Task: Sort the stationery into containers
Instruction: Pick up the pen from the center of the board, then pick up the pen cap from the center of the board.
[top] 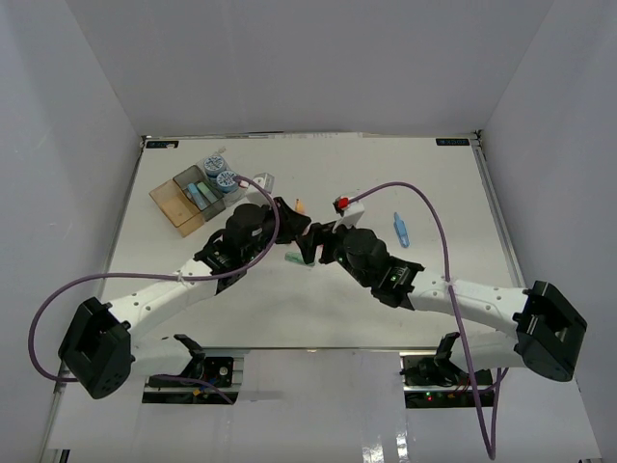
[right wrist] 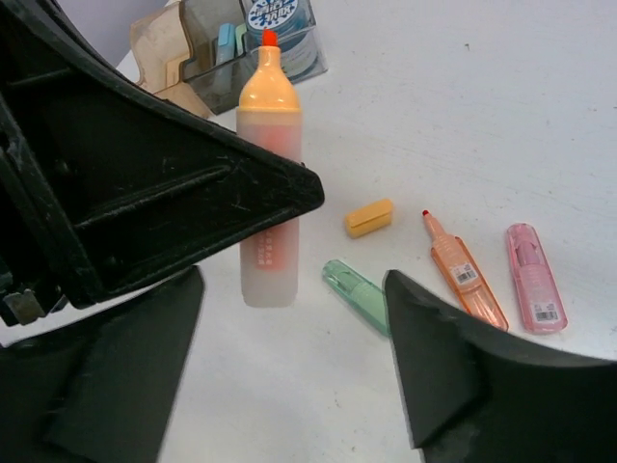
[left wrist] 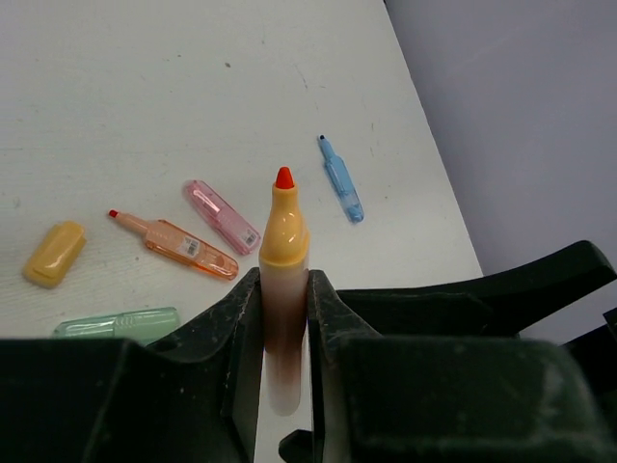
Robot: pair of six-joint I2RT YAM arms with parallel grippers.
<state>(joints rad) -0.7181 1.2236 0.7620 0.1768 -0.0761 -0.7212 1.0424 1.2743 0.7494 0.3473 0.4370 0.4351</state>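
Orange marker (left wrist: 282, 241), uncapped, red tip, clamped in the narrow left tool (left wrist: 283, 299); lower end blurred and sunk between black fingers (left wrist: 222, 338). Right tool (right wrist: 289, 386) spread wide, gripping nothing. Green stick (left wrist: 116, 324) half hidden behind a finger. Lying on the white counter (left wrist: 145, 77): yellow cap (left wrist: 54, 254), slim orange stick (left wrist: 174, 244), pink stick (left wrist: 222, 215), blue stick (left wrist: 341, 179) further apart. Containers (right wrist: 207, 58) translucent, cut off at the top edge, patterned roll (right wrist: 273, 12) inside.
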